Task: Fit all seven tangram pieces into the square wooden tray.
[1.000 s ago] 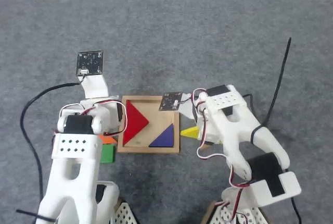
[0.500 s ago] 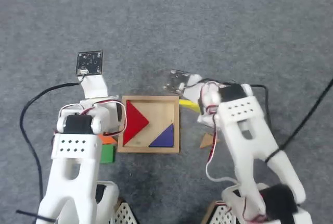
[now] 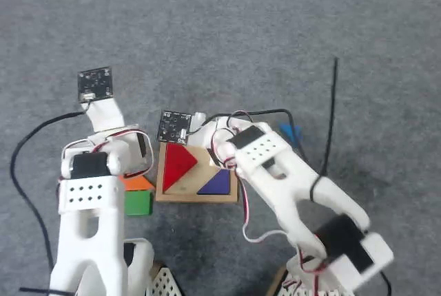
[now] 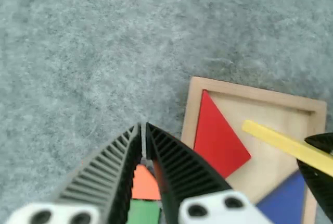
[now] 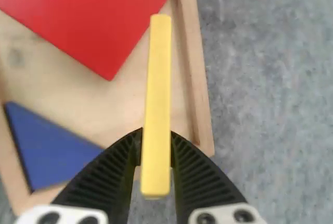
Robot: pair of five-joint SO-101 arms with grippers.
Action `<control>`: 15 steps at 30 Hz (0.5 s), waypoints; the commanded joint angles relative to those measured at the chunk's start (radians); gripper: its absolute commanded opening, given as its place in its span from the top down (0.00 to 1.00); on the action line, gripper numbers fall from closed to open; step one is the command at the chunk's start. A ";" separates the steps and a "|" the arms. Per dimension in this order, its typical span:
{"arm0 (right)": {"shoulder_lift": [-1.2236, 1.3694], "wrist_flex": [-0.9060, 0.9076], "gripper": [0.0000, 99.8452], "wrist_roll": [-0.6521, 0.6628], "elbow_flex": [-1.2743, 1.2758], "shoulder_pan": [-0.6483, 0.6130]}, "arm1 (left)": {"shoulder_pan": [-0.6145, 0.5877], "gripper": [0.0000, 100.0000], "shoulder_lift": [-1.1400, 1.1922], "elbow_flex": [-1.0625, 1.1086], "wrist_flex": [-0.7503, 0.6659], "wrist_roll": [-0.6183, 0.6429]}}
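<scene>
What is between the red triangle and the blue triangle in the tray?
Bare tray floor, seen in the right wrist view between the red triangle and blue triangle.

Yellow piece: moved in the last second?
Yes. The yellow piece lay just right of the tray in the high view; now the right gripper holds it over the tray, so it went left.

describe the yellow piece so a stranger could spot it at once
Find the square wooden tray on the grey carpet. Over it the right claw grips a yellow piece. Unlike the red triangle and blue triangle lying flat inside, it shows edge-on.
</scene>
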 commanded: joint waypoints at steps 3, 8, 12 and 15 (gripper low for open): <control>0.061 0.013 0.99 -0.003 -0.146 -0.012 | -0.012 0.98 -0.029 -0.015 -0.046 -0.011; 0.162 0.035 0.99 -0.002 -0.215 -0.019 | -0.012 0.98 -0.029 -0.013 -0.043 -0.011; 0.223 0.102 0.96 -0.003 -0.285 -0.019 | -0.012 0.98 -0.029 -0.013 -0.043 -0.011; 0.254 0.176 0.87 -0.003 -0.356 -0.021 | -0.012 0.98 -0.029 -0.013 -0.043 -0.011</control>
